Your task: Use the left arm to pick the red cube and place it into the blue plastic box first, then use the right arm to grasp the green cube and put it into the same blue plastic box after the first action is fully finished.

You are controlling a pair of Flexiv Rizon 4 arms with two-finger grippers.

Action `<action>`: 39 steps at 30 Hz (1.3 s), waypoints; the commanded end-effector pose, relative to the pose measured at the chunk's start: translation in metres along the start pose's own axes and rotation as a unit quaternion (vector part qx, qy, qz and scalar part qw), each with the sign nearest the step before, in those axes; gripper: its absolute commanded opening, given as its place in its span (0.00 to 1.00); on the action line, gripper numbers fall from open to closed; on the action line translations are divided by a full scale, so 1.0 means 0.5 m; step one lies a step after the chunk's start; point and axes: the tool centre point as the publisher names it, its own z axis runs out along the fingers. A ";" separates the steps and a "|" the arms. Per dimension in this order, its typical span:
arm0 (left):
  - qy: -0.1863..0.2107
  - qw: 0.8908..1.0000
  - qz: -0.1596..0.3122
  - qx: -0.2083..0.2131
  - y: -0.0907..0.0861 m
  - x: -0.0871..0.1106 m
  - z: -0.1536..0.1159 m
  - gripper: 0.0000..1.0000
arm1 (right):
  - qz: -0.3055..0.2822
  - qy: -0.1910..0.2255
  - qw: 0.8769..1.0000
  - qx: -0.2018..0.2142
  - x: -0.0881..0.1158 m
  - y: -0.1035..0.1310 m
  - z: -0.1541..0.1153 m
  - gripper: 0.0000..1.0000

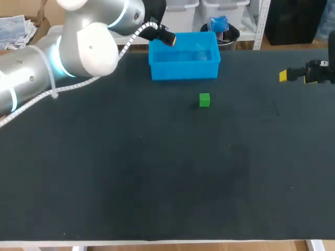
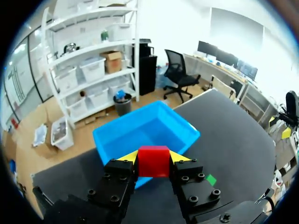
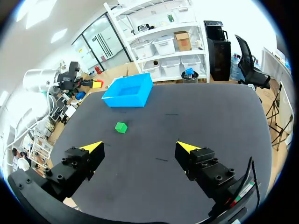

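The red cube (image 2: 153,161) is held between the yellow-tipped fingers of my left gripper (image 2: 153,157), which is shut on it. That gripper (image 1: 166,37) hangs above the left rear corner of the blue plastic box (image 1: 183,69), whose open inside (image 2: 140,128) lies just ahead of the cube. The green cube (image 1: 204,100) sits on the black table in front of the box, a little right of its middle. My right gripper (image 1: 285,76) stays open at the far right, well away from the green cube (image 3: 121,127); nothing is between its fingers (image 3: 93,148).
The black table (image 1: 157,172) stretches wide in front of the green cube, with its white front edge (image 1: 157,244) near me. My left arm's big white links (image 1: 78,49) and its cable fill the left rear corner.
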 end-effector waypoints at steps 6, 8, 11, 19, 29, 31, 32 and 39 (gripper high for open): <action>0.017 1.000 -0.004 0.004 0.030 -0.013 0.074 0.00 | 0.000 0.000 1.000 0.001 0.000 0.000 0.001 1.00; 0.021 1.000 -0.007 0.003 0.036 -0.008 0.085 0.00 | 0.000 0.000 1.000 0.001 0.000 0.000 0.001 1.00; 0.028 1.000 -0.013 0.003 0.044 -0.001 0.103 0.00 | 0.000 0.000 1.000 0.001 0.000 0.000 0.001 1.00; 0.050 0.998 -0.024 0.003 0.055 0.017 0.153 0.00 | 0.000 0.000 1.000 0.001 0.000 0.000 0.001 1.00; 0.074 0.997 -0.029 -0.002 0.057 0.026 0.166 0.20 | 0.000 0.000 1.000 0.001 0.000 0.000 0.001 1.00; 0.075 0.997 -0.029 -0.002 0.056 0.024 0.160 0.71 | 0.000 0.000 1.000 0.001 0.000 0.000 0.001 1.00; 0.075 0.997 -0.028 -0.002 0.055 0.024 0.157 0.99 | 0.000 0.000 1.000 0.001 0.000 0.000 0.001 1.00; 0.077 0.997 -0.023 -0.007 0.051 0.019 0.129 1.00 | 0.000 0.000 1.000 0.001 0.000 0.000 0.001 1.00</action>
